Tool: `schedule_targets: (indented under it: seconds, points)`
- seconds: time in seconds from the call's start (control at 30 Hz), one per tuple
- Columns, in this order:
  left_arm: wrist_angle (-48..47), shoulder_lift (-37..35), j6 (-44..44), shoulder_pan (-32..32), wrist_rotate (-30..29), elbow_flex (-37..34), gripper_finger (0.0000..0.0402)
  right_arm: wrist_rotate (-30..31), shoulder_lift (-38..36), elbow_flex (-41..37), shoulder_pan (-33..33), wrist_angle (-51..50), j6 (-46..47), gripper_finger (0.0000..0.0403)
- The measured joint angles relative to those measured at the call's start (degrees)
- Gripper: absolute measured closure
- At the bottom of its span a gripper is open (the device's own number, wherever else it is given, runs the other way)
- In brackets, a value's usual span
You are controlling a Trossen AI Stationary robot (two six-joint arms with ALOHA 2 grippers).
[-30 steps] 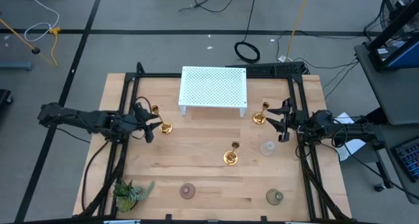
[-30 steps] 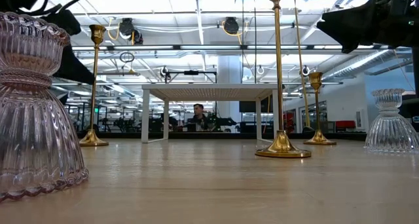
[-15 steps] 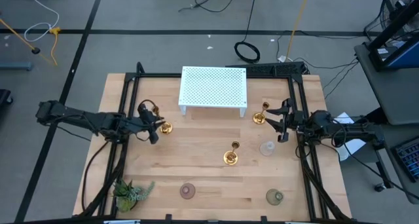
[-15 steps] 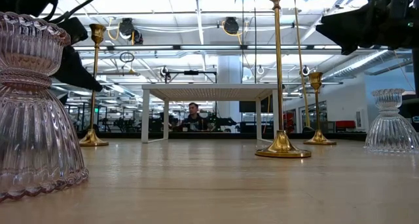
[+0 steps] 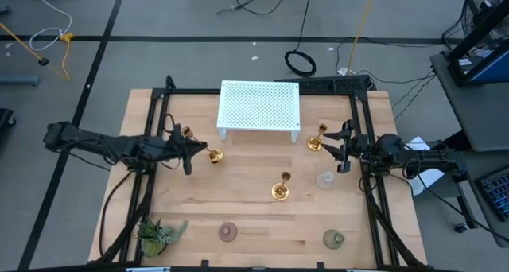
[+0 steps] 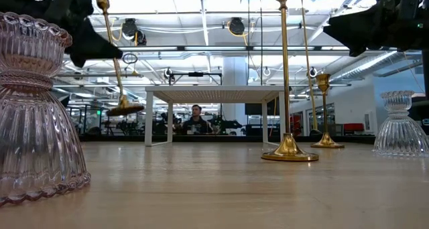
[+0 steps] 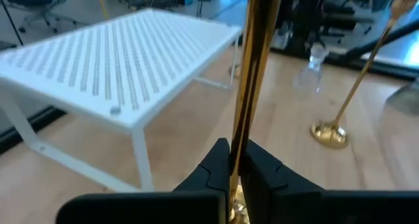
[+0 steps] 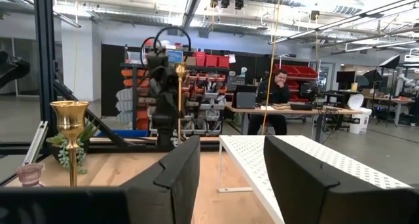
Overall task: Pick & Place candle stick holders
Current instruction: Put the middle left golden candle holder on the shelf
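We see 3 slim, shiny gold candlesticks [image 5: 280,188] and 3 squat ribbed glass holders [image 5: 324,179] near the white perforated rack [image 5: 259,109]. The left gripper [image 5: 189,150] clamps 1 candlestick [image 5: 200,144], tilted and lifted, left of the rack. The right gripper [image 5: 342,147] waits right of it, fingers wide.

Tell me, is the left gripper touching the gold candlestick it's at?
Touching. In the left wrist view the left gripper is shut on the candlestick; the low view shows it lifted and tilted off the table.

pink holder [image 6: 37,108] | left side cut off | low view

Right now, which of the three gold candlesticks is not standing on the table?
The gold candlestick held in the left tool: lifted and tilted, while the other two stand upright.
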Motion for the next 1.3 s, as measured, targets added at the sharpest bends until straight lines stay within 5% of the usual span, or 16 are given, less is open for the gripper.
schedule_targets:
  seconds: [0.27,0.6,1.0,1.3]
  points:
    - [0.1,5.4,1.2,0.0,0.7,7.8,0.0385,0.0,0.0,0.0,0.0,0.0,0.0,0.0242]
    - [0.2,21.5,8.5,4.9,3.0,23.6,0.0384,0.0,0.0,0.0,0.0,0.0,0.0,0.0242]
    - [-6.7,35.4,14.7,21.9,6.8,42.3,0.0385,0.0,0.0,0.0,0.0,0.0,0.4,0.0242]
    - [-5.3,44.6,15.3,35.3,13.1,44.2,0.0385,0.0,0.0,0.0,0.0,0.0,0.4,0.0242]
